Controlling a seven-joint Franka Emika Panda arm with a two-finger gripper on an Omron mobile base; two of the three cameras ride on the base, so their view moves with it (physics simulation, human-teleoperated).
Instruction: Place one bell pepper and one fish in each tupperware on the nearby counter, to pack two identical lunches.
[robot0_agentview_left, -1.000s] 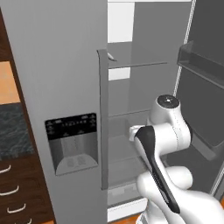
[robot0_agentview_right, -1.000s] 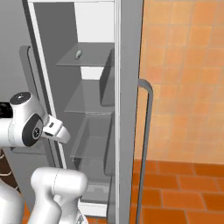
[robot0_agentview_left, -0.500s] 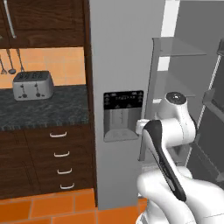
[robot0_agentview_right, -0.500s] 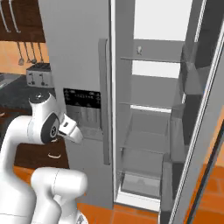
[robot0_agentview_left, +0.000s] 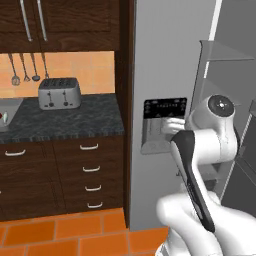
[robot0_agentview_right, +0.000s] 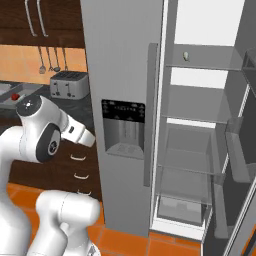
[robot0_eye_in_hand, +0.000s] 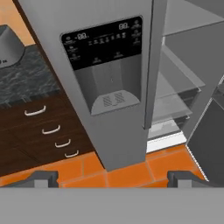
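My gripper (robot0_eye_in_hand: 113, 178) is open, its two dark fingertips (robot0_eye_in_hand: 42, 177) wide apart with nothing between them, facing the fridge's dispenser door. At the far left of the dark speckled counter (robot0_agentview_left: 75, 122) lies a grey tupperware (robot0_agentview_left: 10, 111) with a red bell pepper (robot0_agentview_left: 4, 116) in it. From the right base view the same bell pepper (robot0_agentview_right: 15, 96) sits by a grey tupperware (robot0_agentview_right: 7, 88) at the left edge. A small pale fish (robot0_agentview_right: 186, 55) lies on the top shelf of the open fridge.
A silver toaster (robot0_agentview_left: 59, 93) stands on the counter against the orange wall, with utensils hanging above. Dark drawers with white handles (robot0_agentview_left: 90, 169) sit below. The grey fridge door with its dispenser (robot0_eye_in_hand: 107, 65) stands close ahead; glass shelves (robot0_agentview_right: 192, 165) lie to its right.
The whole picture has swept left: the base has turned from the fridge's inside toward the counter, so toaster, tupperware and drawers have come into view. The arm has changed pose a little.
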